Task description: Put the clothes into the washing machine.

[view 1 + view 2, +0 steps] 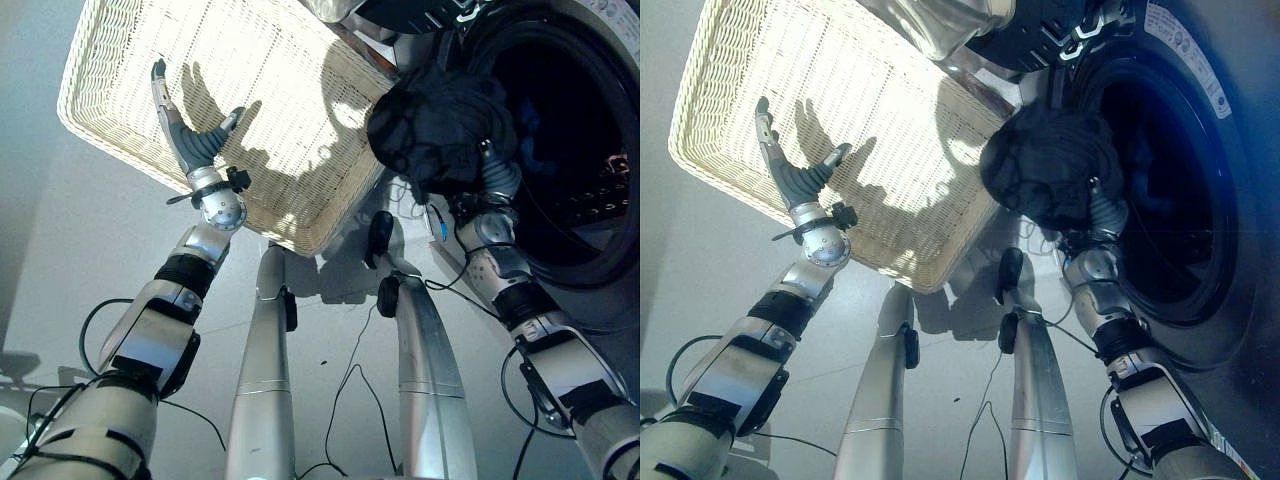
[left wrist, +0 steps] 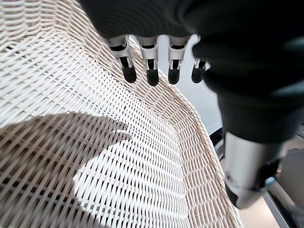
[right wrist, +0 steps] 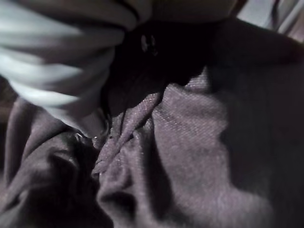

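Right hand [image 1: 497, 178], fingers buried in cloth so grip unreadable, is bearing a dark garment bundle [image 1: 440, 125] at the washing machine's drum opening [image 1: 570, 130], not yet inside; left hand [image 1: 190, 135] is hovering open-fingered over the emptied wicker basket [image 1: 110, 60] beside the machine.

A home laundry corner, by the look of it: front-loading washing machine [image 1: 1180, 180] with round dark drum opening, pale wicker laundry basket [image 1: 120, 60] just beside it, plain light floor [image 1: 60, 260] underneath.
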Available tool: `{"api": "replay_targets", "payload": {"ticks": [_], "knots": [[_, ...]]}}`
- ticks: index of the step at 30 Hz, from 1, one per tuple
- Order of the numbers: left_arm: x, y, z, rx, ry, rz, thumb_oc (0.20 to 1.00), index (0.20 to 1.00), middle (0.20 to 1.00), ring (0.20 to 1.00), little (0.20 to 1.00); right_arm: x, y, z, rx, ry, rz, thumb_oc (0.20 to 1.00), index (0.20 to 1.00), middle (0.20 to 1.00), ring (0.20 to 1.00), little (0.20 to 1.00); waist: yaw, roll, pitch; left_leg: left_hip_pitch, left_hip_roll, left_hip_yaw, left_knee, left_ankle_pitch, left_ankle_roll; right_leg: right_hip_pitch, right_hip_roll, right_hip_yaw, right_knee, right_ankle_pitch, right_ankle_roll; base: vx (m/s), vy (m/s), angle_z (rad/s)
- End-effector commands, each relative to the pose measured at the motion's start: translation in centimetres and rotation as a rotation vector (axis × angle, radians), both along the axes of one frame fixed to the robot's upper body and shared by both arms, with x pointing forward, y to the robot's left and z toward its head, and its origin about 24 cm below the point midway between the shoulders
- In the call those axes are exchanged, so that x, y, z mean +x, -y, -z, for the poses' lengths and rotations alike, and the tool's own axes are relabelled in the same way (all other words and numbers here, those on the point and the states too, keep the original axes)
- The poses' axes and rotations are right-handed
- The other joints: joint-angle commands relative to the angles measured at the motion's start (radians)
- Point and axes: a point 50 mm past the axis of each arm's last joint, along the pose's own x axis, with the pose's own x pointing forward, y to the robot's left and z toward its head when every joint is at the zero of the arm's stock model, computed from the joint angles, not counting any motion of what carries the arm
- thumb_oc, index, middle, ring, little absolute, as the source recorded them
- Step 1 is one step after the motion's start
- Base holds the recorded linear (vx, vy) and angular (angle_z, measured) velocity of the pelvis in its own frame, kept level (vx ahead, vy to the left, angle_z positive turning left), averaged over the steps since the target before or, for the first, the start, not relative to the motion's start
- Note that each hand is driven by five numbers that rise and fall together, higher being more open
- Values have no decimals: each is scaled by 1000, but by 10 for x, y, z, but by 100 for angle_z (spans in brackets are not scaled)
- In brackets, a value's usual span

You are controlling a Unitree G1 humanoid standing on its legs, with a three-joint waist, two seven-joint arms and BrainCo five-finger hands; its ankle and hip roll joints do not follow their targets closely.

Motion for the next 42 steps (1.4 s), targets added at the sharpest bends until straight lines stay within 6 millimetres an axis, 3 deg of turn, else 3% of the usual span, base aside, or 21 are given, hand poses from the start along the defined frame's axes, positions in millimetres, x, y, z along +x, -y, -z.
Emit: {"api": "replay_targets", "payload": {"ticks": [1, 4, 5, 6, 7, 9, 13, 16, 19, 24, 25, 26, 27, 33, 39, 42], "knots": [[-3, -7, -13, -10, 78, -6, 1000, 1000, 1000, 1000, 1000, 1, 30, 4, 62, -80, 68, 200, 200, 200, 200, 200, -15, 22, -21, -17, -38, 77, 161, -169, 21, 77, 50, -6, -255, 194, 140, 4, -35, -4], [-2, -7, -13, 4, 73, 3, 1000, 1000, 1000, 1000, 1000, -1, 55, 8, 183, -125, 134, 200, 200, 200, 200, 200, -5, 27, -21, -18, -37, 73, 162, -170, 20, 80, 49, -9, -257, 194, 138, 5, -25, -3], [-2, -7, -13, 4, 73, 3, 1000, 1000, 1000, 1000, 1000, -1, 55, 8, 183, -125, 134, 200, 200, 200, 200, 200, -5, 27, -21, -18, -37, 73, 162, -170, 20, 80, 49, -9, -257, 194, 138, 10, -33, -2], [-1, -7, -14, 11, 72, 5, 1000, 1000, 1000, 1000, 1000, -3, 67, 7, 273, -118, 173, 200, 200, 200, 200, 200, 0, 29, -21, -18, -36, 70, 164, -172, 19, 82, 49, -10, -258, 194, 138, 14, -53, -2], [-2, -8, -13, 23, 67, 8, 1000, 1000, 1000, 1000, 1000, -11, 92, 1, 406, -98, 252, 200, 200, 200, 200, 200, 7, 30, -21, -16, -35, 65, 169, -175, 18, 86, 47, -11, -258, 198, 140, 16, -71, -2], [-3, -10, -10, 41, 63, 5, 1000, 1000, 1000, 1000, 1000, -21, 117, -15, 527, -14, 331, 200, 200, 200, 200, 200, 10, 26, -21, -16, -35, 60, 177, -182, 17, 92, 45, -13, -262, 203, 144, 7, -79, 3], [-11, -20, -5, 86, 63, -15, 1000, 1000, 1000, 1000, 1000, -53, 162, -63, 696, 340, 500, 200, 200, 200, 200, 200, 12, -1, -21, -13, -27, 46, 179, -193, 17, 113, 45, -24, -282, 217, 152, -9, -92, 2], [-14, -30, -6, 99, 62, -30, 1000, 1000, 1000, 1000, 1000, -76, 179, -97, 654, 543, 576, 200, 200, 200, 200, 200, 4, -19, -21, 0, -21, 41, 170, -195, 17, 130, 47, -27, -295, 226, 157, -16, -36, -1], [-18, -46, -9, 122, 55, -52, 1000, 1000, 1000, 1000, 1000, -117, 202, -131, 571, 732, 727, 200, 200, 200, 200, 200, -11, -40, -21, 23, -16, 40, 155, -195, 19, 154, 53, -25, -309, 226, 156, -28, 7, -6], [-20, -58, -13, 128, 51, -65, 1000, 1000, 1000, 1000, 1000, -150, 222, -135, 554, 813, 874, 200, 200, 200, 200, 200, -22, -45, -21, 34, -15, 38, 148, -195, 21, 162, 56, -21, -309, 219, 152, -2, 4, -1], [-20, -61, -17, 125, 51, -68, 1000, 1000, 1000, 1000, 1000, -152, 223, -135, 555, 813, 886, 457, 457, 457, 457, 457, -24, -45, -21, 36, -17, 37, 149, -198, 23, 164, 57, -19, -308, 216, 151, 0, 0, 0], [-20, -62, -17, 124, 51, -68, 1000, 1000, 1000, 1000, 1000, -152, 223, -134, 553, 808, 889, 548, 548, 548, 548, 548, -24, -46, -21, 37, -17, 37, 149, -199, 23, 164, 57, -19, -308, 216, 151, 0, 0, 0], [-20, -64, -23, 120, 53, -63, 1000, 1000, 1000, 1000, 1000, -150, 223, -133, 557, 772, 891, 1000, 1000, 1000, 1000, 1000, -20, -46, -21, 38, -19, 38, 150, -201, 25, 166, 55, -21, -309, 213, 151, 0, 0, 0], [-14, -55, -28, 131, 47, -29, 1000, 1000, 1000, 1000, 1000, -132, 219, -119, 564, 620, 883, 1000, 1000, 1000, 1000, 1000, -7, -32, -21, 38, -29, 35, 149, -196, 29, 167, 42, -27, -318, 218, 150, 0, 0, 0], [-8, -41, -27, 126, 45, -7, 1000, 1000, 1000, 1000, 1000, -106, 205, -107, 427, 243, 935, 1000, 1000, 1000, 1000, 1000, 3, -10, -21, 33, -39, 37, 156, -199, 34, 160, 37, -28, -316, 216, 149, 0, 0, 0], [-6, -36, -31, 129, 49, -1, 1000, 1000, 1000, 1000, 1000, -95, 198, -109, 211, -21, 983, 1000, 1000, 1000, 1000, 1000, 7, -6, -21, 27, -40, 39, 163, -198, 35, 158, 34, -28, -318, 220, 149, 0, 0, 0]]}}
